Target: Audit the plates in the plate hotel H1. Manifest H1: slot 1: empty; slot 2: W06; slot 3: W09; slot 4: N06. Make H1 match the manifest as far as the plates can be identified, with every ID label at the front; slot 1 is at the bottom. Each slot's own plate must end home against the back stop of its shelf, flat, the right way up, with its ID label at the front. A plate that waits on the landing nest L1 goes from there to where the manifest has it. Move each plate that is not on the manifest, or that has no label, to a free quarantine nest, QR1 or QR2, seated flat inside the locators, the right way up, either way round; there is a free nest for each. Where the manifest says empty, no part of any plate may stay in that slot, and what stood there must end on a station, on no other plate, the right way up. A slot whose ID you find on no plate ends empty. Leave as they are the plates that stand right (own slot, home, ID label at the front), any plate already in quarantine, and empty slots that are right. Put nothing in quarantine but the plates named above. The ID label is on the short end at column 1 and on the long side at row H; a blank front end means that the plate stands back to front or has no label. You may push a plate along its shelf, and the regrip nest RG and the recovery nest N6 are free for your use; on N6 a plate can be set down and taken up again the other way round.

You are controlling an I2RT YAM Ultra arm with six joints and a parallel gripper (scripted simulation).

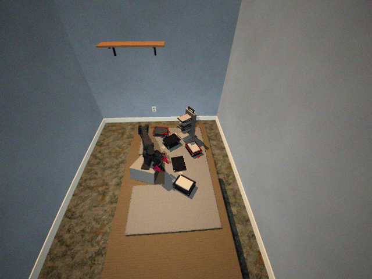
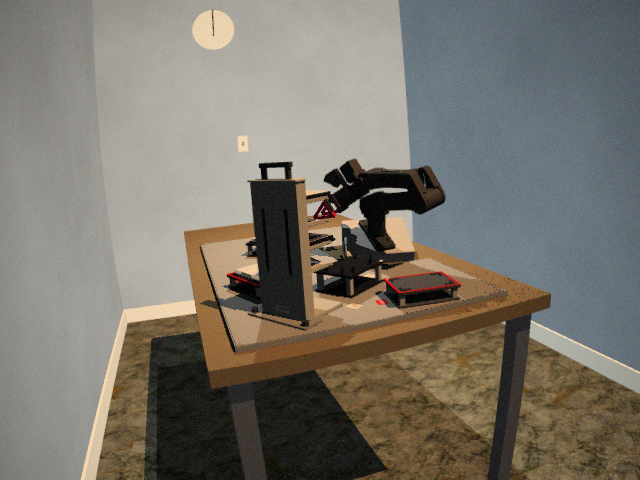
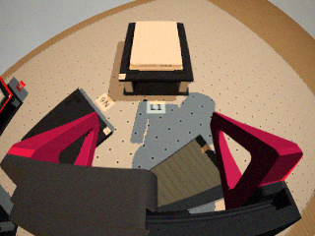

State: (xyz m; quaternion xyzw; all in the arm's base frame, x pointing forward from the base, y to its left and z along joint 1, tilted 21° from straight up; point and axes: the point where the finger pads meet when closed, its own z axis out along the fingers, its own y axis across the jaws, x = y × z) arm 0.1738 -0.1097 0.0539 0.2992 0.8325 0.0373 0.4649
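Note:
The plate hotel H1 (image 1: 191,120) (image 2: 281,248) stands at the back right of the mat, seen from behind in the exterior view. Its top shelf holds a beige plate (image 1: 186,117); the lower shelves are dark, and no labels are readable. A beige plate (image 1: 183,183) (image 3: 156,46) lies flat on the black landing nest marked L1. Another beige plate (image 1: 193,147) lies in a red-rimmed nest. My gripper (image 1: 162,164) (image 2: 324,211) (image 3: 155,118) is open and empty, high over the mat and short of the L1 plate.
An empty red-rimmed nest (image 1: 160,130) (image 2: 421,285) stands at the back. A raised dark nest (image 1: 171,140) (image 2: 351,269) and a flat dark nest (image 1: 178,163) (image 3: 73,110) lie between the stations. The arm's grey base block (image 1: 143,174) is at the left.

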